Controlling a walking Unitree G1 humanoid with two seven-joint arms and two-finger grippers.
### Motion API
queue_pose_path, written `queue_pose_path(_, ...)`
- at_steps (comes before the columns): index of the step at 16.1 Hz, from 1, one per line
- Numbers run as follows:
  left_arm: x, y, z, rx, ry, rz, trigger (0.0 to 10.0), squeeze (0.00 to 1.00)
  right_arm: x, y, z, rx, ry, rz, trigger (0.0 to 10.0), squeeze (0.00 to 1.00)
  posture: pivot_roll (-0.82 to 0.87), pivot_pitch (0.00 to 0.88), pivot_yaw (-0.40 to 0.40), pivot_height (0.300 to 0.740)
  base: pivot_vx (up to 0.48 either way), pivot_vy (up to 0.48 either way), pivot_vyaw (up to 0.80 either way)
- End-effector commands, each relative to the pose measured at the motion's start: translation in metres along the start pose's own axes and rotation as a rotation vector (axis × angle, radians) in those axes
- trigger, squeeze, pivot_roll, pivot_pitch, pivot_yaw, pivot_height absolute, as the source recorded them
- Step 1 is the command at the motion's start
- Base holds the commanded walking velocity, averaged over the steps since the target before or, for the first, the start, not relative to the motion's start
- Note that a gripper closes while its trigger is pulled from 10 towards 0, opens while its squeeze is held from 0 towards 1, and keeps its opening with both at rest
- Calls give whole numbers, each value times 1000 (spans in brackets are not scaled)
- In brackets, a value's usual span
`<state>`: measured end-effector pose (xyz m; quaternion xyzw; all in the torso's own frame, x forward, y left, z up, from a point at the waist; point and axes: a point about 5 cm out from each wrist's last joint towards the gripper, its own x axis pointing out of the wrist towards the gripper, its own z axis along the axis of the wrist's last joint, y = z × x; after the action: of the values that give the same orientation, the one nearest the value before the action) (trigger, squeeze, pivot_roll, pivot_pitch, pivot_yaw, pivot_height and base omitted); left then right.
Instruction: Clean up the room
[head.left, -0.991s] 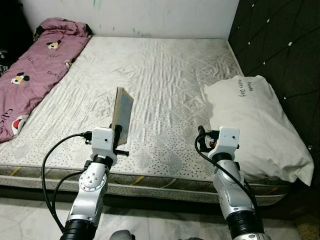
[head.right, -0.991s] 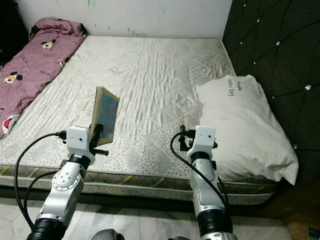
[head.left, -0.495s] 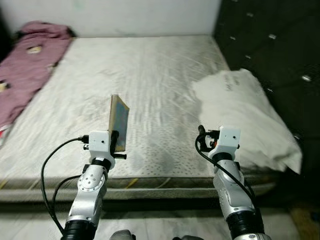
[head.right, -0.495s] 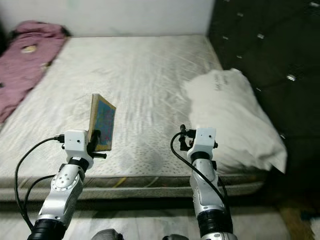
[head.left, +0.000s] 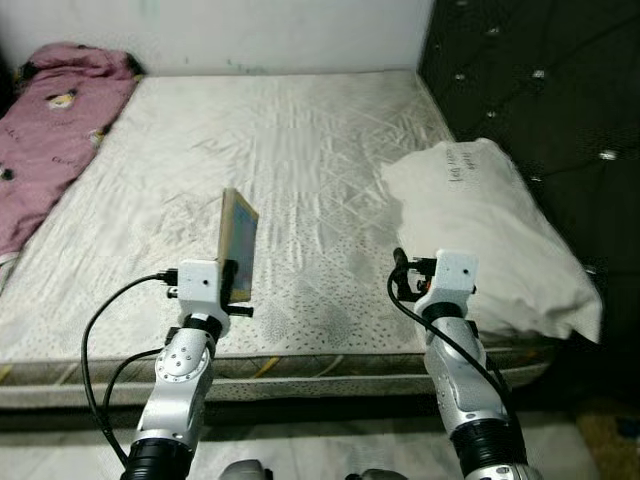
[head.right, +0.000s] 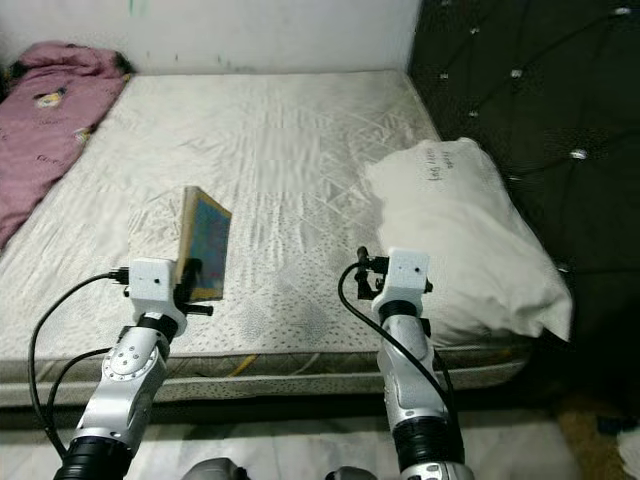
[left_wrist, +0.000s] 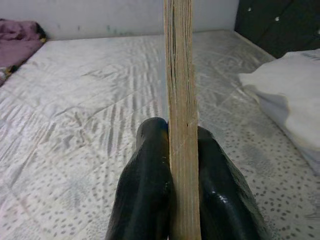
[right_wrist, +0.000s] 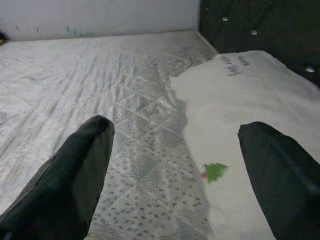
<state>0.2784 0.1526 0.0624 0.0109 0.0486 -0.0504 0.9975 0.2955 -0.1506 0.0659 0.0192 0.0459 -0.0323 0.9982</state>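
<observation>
My left gripper (head.left: 232, 280) is shut on a thin book (head.left: 238, 242) with a tan back and a blue cover (head.right: 207, 243), held upright on edge above the near part of the bed. In the left wrist view the book's page edge (left_wrist: 181, 125) stands clamped between the two black fingers (left_wrist: 145, 190). My right gripper (head.left: 401, 272) hangs open over the mattress beside a white pillow (head.left: 490, 230). Its fingers (right_wrist: 75, 175) are spread wide with nothing between them, and the pillow (right_wrist: 235, 125) lies just ahead.
A bare quilted mattress (head.left: 290, 140) spreads out ahead. A pink cartoon-print blanket (head.left: 50, 140) is bunched along its far left side. A dark tufted headboard (head.left: 540, 90) rises on the right. The pale tiled floor (head.left: 300, 450) lies below the bed's near edge.
The camera has swung to the right, so the blanket sits farther left and more headboard shows. The left gripper still holds the book upright; the right gripper stays open.
</observation>
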Motion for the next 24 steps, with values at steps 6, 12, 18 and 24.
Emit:
queue_pose_path(6,6,-2,16,-8,-72,-18,10000,0,2,0,1,-6,-1,1,10000,0,20,0,13,740,0,0,-80)
queue_pose_path(12,5,-6,19,-11,-94,-49,10000,0,2,0,1,-5,-1,-2,10000,0,19,0,15,740,41,0,0)
queue_pose_path(18,4,-6,19,-12,-93,-61,10000,0,1,0,1,-3,0,-3,10000,0,18,0,15,740,272,0,-272)
queue_pose_path(24,4,-7,18,-14,-86,-62,10000,0,1,0,1,-4,1,-3,10000,0,18,0,15,740,285,0,0)
